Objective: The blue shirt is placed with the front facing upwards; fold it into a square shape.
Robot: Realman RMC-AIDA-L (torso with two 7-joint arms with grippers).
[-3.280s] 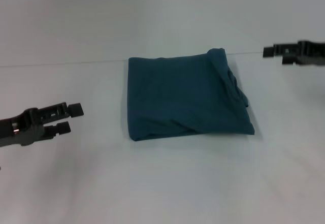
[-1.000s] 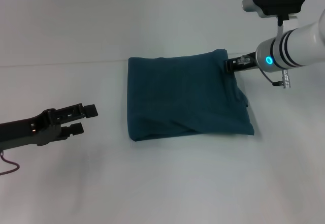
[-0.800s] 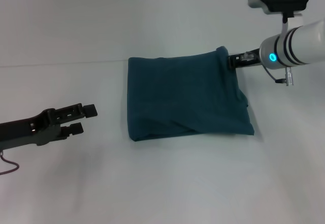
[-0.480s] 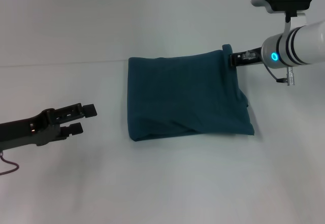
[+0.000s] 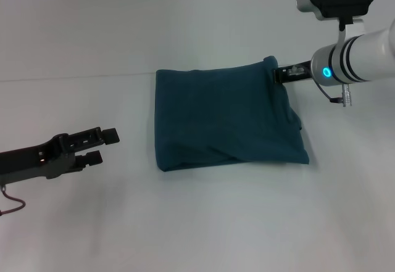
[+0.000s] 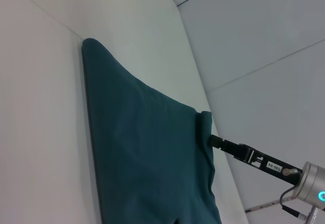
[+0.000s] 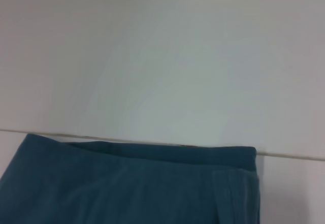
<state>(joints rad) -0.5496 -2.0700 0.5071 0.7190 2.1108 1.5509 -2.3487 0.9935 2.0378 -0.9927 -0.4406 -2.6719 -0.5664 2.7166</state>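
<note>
The blue shirt point(image 5: 225, 118) lies folded into a rough square in the middle of the white table. Its print is hidden. My right gripper point(image 5: 276, 74) is at the shirt's far right corner, shut on the cloth, and that corner stands bunched up a little. The left wrist view shows the blue shirt point(image 6: 147, 148) with the right gripper point(image 6: 216, 141) pinching that raised corner. The right wrist view shows only the far edge of the blue shirt point(image 7: 127, 188). My left gripper point(image 5: 105, 145) hovers open to the left of the shirt, apart from it.
A thin seam point(image 5: 74, 78) runs across the white table behind the shirt. A loop of cable point(image 5: 12, 207) hangs under my left arm at the left edge of the view.
The right arm has come in from the right and taken the far right corner. In the last half second it eased that corner slightly back toward the shirt. The left gripper has barely moved.
</note>
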